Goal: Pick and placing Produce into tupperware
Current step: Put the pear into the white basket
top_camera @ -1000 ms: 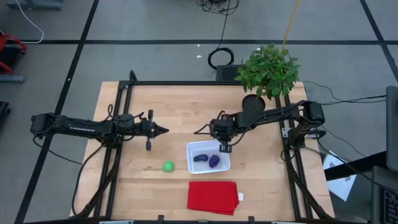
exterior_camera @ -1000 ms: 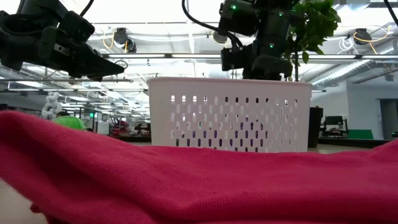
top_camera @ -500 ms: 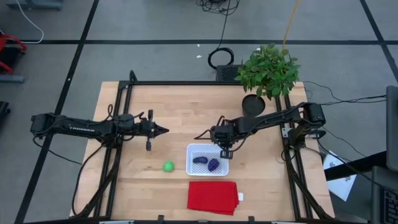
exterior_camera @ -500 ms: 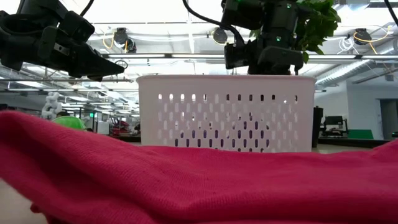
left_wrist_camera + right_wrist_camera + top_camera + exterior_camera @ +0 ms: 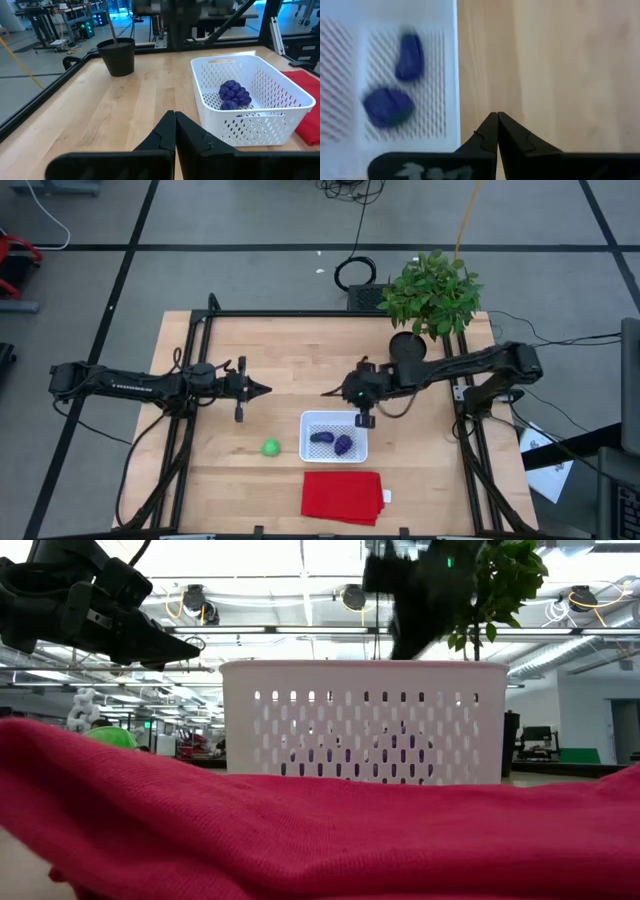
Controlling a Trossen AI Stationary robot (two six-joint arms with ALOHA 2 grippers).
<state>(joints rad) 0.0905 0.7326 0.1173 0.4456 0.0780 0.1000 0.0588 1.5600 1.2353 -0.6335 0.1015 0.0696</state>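
Note:
The white tupperware (image 5: 335, 436) stands on the table with both purple pieces (image 5: 321, 437) (image 5: 343, 444) lying on its mesh bottom. The green ball (image 5: 270, 447) rests on the wood to its left. My right gripper (image 5: 365, 419) is shut and points down, raised just outside the container's far right corner; its wrist view shows the tip (image 5: 496, 116) over bare wood beside the container's wall (image 5: 451, 75). My left gripper (image 5: 262, 389) is shut and hovers level, left of the container and farther back than the ball.
A red cloth (image 5: 342, 496) lies flat by the near edge, in front of the container. A potted plant (image 5: 432, 292) stands at the far right corner, behind the right arm. Bare wood lies between the two grippers and along the far side.
The right gripper first moved slightly toward the near edge at the container's far right corner. The container slid a little toward the near-left and squared up with the table. The gripper then rose and drew back off the rim. The left arm kept still.

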